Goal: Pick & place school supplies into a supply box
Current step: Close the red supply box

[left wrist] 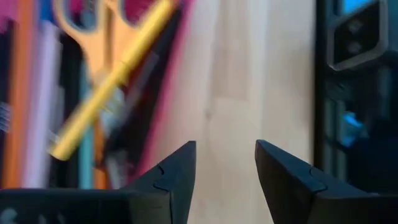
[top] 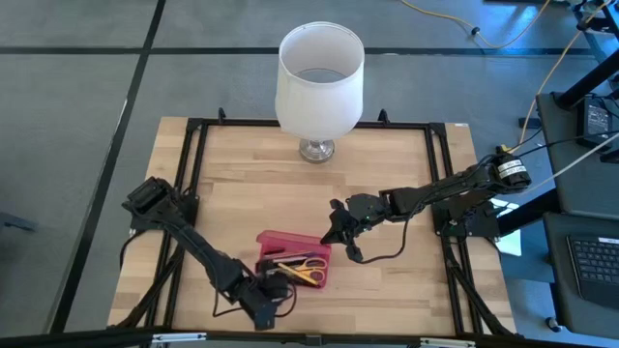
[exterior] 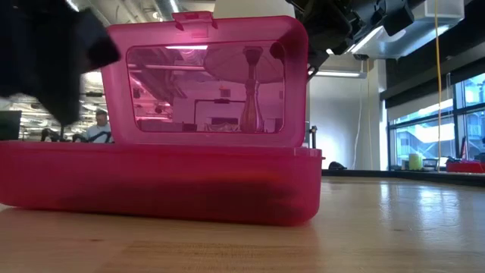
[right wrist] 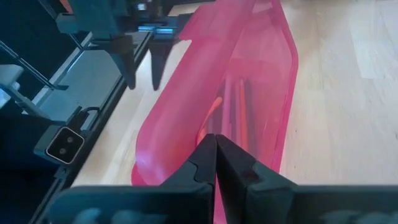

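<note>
The supply box [top: 293, 259], a translucent red case, lies near the table's front middle with its lid [exterior: 204, 76] standing upright. Inside it lie yellow-handled scissors [top: 308, 270] and several pens and pencils; a yellow pen [left wrist: 106, 93] lies slanting across the others. My left gripper [left wrist: 224, 168] is open over bare wood just beside the box's near side, nothing between its fingers. My right gripper [right wrist: 216, 155] is shut and hangs at the lid's right end [top: 334, 232]. My right gripper has its shut fingertips [right wrist: 205, 155] right at the right end of the lid [right wrist: 186, 106], coming slanting down from the table's right. I cannot tell whether they touch it.
A big white lamp with a shade [top: 320, 77] stands at the table's far middle. Black frame rails [top: 193, 193] run along the table's sides. My right arm's dark cable [top: 382, 255] loops in the air right of the box. Bare wood lies left and right of the box.
</note>
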### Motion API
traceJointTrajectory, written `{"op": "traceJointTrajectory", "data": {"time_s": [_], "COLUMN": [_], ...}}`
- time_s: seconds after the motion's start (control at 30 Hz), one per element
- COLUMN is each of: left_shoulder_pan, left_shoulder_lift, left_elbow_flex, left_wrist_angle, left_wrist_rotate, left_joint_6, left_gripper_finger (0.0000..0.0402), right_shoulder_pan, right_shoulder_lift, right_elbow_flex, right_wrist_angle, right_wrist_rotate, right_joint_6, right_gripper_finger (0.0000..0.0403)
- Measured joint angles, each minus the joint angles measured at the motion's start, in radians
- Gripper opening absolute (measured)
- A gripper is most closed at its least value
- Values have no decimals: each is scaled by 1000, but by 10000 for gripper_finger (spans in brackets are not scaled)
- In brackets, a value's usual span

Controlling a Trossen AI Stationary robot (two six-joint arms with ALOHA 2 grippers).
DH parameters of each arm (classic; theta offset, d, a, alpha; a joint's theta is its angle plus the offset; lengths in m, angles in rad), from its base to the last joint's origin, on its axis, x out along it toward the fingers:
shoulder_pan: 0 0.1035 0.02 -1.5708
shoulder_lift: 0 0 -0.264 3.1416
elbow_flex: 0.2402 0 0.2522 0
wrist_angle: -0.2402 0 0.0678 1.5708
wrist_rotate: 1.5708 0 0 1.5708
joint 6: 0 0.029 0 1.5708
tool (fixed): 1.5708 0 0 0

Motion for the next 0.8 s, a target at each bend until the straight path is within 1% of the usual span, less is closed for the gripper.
{"op": "traceJointTrajectory", "data": {"time_s": [0.17, 0.23, 0.27, 0.37, 0.53, 0.67, 0.8], "left_shoulder_pan": [-58, -85, -97, -129, -151, -169, -228], "left_shoulder_lift": [-7, -7, -7, -7, -6, -6, -6], "left_elbow_flex": [0, -1, -3, -21, -64, -101, -151], "left_wrist_angle": [13, 23, 30, 29, 66, 133, 185], "left_wrist_rotate": [48, 39, 12, -117, -270, -395, -523], "left_joint_6": [-121, -170, -191, -263, -361, -402, -408], "left_gripper_finger": [155, 153, 152, 150, 154, 154, 150], "right_shoulder_pan": [0, 2, 3, 7, 7, 7, 7], "right_shoulder_lift": [0, 0, 0, 0, 0, 0, 0], "right_elbow_flex": [0, 0, 0, 0, 0, 0, 0], "right_wrist_angle": [0, 0, 0, 0, 0, 0, -1], "right_wrist_rotate": [0, 0, 0, 1, 1, 0, 0], "right_joint_6": [16, 16, 16, 16, 16, 16, 16], "right_gripper_finger": [14, 14, 14, 14, 14, 14, 14]}}
